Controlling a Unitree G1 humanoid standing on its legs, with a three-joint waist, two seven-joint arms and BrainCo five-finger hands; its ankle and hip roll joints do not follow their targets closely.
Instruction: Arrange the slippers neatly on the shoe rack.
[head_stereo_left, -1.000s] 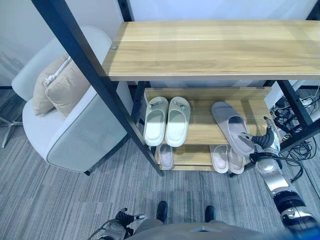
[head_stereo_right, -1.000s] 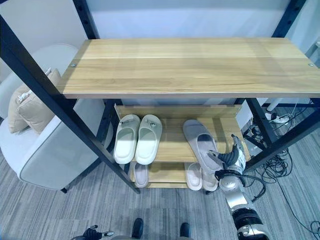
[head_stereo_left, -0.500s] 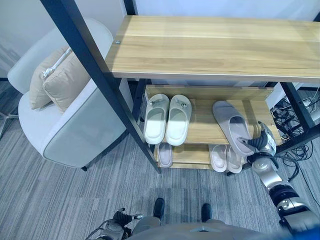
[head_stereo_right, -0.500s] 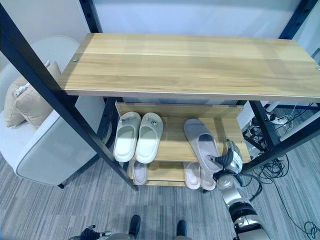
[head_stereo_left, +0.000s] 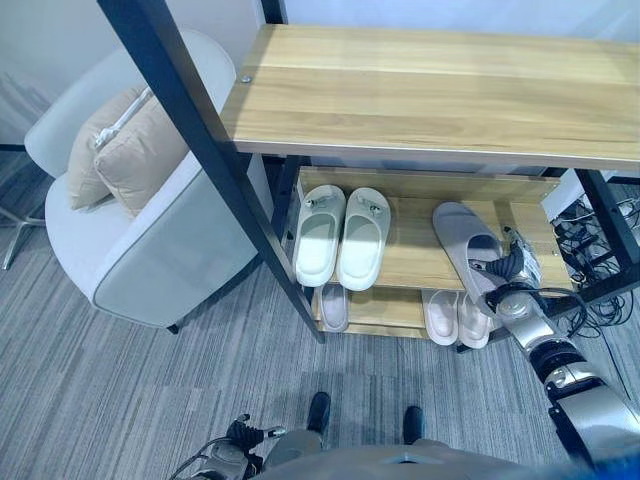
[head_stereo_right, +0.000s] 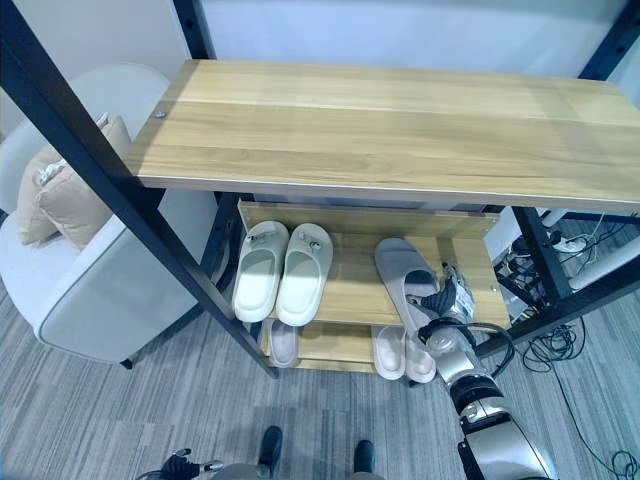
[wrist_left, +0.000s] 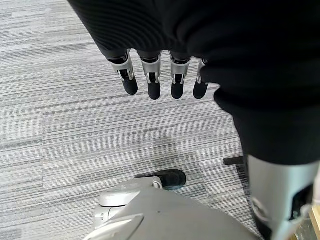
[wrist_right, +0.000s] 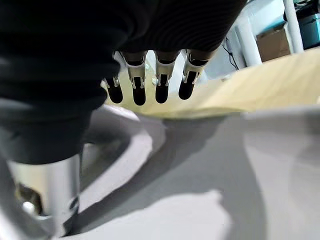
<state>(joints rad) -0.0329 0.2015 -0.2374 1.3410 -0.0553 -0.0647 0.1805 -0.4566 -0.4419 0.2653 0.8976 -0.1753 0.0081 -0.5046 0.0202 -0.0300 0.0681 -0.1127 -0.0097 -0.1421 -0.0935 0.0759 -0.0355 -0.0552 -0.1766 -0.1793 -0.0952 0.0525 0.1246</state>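
Observation:
A grey slipper (head_stereo_left: 462, 240) lies at a slant on the right of the shoe rack's middle shelf (head_stereo_left: 410, 265), toe toward the back. My right hand (head_stereo_left: 508, 272) is at its heel by the shelf's front edge. Its fingers (wrist_right: 147, 80) hang relaxed just over the slipper's grey surface (wrist_right: 200, 175), so the hand is open. A white pair (head_stereo_left: 340, 235) sits side by side on the left of the same shelf. More pale slippers (head_stereo_left: 455, 318) sit on the lower shelf. My left hand (wrist_left: 160, 75) hangs open over the carpet, low beside me (head_stereo_left: 240, 440).
The rack's wide wooden top board (head_stereo_left: 430, 90) overhangs the shelves, and a black slanted post (head_stereo_left: 215, 170) crosses in front. A pale armchair (head_stereo_left: 150, 260) with beige cushions (head_stereo_left: 120, 150) stands left of the rack. Cables (head_stereo_left: 600, 290) lie on the floor to the right.
My right hand has moved in toward the shelf, and the grey slipper's heel still sticks out over its front edge. The camera has shifted slightly. The left hand is still.

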